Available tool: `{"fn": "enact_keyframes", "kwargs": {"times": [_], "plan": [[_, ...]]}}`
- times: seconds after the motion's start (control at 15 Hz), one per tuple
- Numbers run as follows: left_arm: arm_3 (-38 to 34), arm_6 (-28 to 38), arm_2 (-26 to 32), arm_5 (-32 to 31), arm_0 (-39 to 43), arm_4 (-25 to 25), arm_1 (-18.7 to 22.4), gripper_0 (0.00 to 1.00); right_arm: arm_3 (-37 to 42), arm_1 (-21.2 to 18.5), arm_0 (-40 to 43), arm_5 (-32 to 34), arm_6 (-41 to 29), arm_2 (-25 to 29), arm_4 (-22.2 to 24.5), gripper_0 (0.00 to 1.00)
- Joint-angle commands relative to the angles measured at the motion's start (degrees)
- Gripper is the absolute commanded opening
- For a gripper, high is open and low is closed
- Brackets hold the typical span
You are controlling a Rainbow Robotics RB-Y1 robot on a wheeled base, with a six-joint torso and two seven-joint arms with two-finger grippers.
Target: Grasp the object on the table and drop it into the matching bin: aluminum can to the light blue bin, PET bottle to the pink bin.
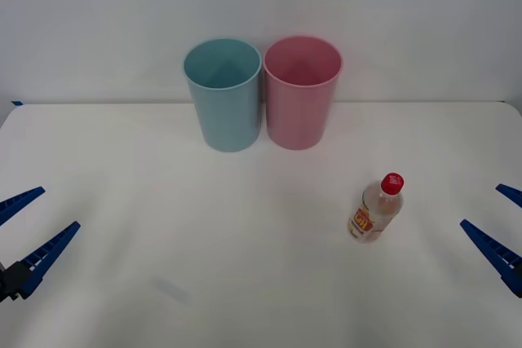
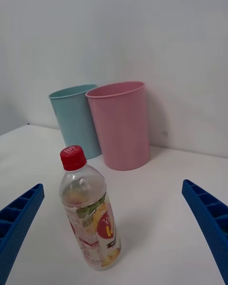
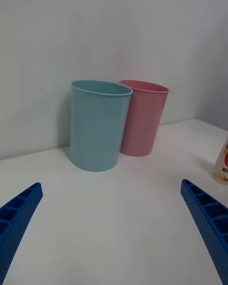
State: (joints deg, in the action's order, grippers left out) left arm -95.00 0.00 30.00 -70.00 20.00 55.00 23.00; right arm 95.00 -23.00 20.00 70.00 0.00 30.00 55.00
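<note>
The PET bottle [image 1: 377, 209] stands upright on the white table [image 1: 245, 266], right of centre and nearer the robot than the 2 bins; bare tabletop lies all around it. The light blue bin [image 1: 223, 93] and the pink bin [image 1: 301, 91] stand just beside each other at the table's far edge, against the wall, blue on the left. The left gripper [image 1: 23, 230] hangs at the left edge, fingers spread apart, holding nothing; the right gripper [image 1: 499, 222] at the right edge, fingers likewise spread, with open table between it and the bottle.
</note>
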Motion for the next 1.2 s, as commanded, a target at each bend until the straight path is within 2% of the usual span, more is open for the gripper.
{"fn": "enact_keyframes", "kwargs": {"times": [0.07,0.4,0.8,1.2], "plan": [[0.0,0.0,0.0,0.0,0.0,0.0,0.0,1.0,0.0,0.0,0.0,0.0,0.0,0.0,0.0,1.0],[0.0,0.0,0.0,0.0,0.0,0.0,0.0,1.0,0.71,0.59,-0.14,1.01,0.09,0.32,-0.25,1.0],[0.0,0.0,0.0,0.0,0.0,0.0,0.0,1.0,0.71,-1.08,3.03,2.42,2.02,-0.56,-0.16,1.0],[0.0,0.0,0.0,0.0,0.0,0.0,0.0,1.0,0.62,-1.08,6.46,1.63,12.66,-1.79,1.07,1.0]]}}
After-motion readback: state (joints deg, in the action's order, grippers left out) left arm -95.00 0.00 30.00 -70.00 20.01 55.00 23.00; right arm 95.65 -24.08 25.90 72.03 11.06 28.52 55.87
